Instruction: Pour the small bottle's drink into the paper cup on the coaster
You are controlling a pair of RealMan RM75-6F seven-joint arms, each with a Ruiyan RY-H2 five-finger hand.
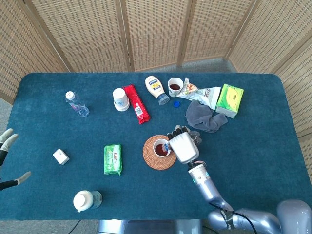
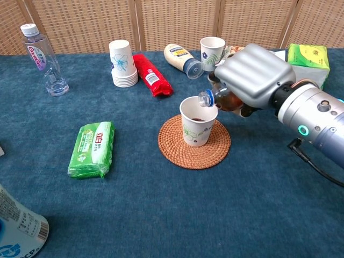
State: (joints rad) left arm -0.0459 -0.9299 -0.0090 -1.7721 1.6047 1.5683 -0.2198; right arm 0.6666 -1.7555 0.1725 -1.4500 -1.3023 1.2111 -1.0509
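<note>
A flower-printed paper cup (image 2: 198, 121) (image 1: 160, 147) with dark drink in it stands on a round woven coaster (image 2: 194, 142) (image 1: 159, 152) near the table's middle. My right hand (image 2: 253, 77) (image 1: 182, 145) grips a small clear bottle (image 2: 221, 99) of brown drink, tipped almost flat. Its uncapped mouth hangs right over the cup's right rim. The hand hides most of the bottle. My left hand (image 1: 6, 153) hovers open off the table's left edge, holding nothing.
Along the back lie a water bottle (image 2: 42, 57), a paper cup stack (image 2: 122, 64), a red packet (image 2: 151, 74), a mayonnaise bottle (image 2: 183, 58), a second filled cup (image 2: 212, 52), a grey cloth (image 1: 204, 117) and a green box (image 2: 308, 56). A green wipes pack (image 2: 92, 149) lies left of the coaster.
</note>
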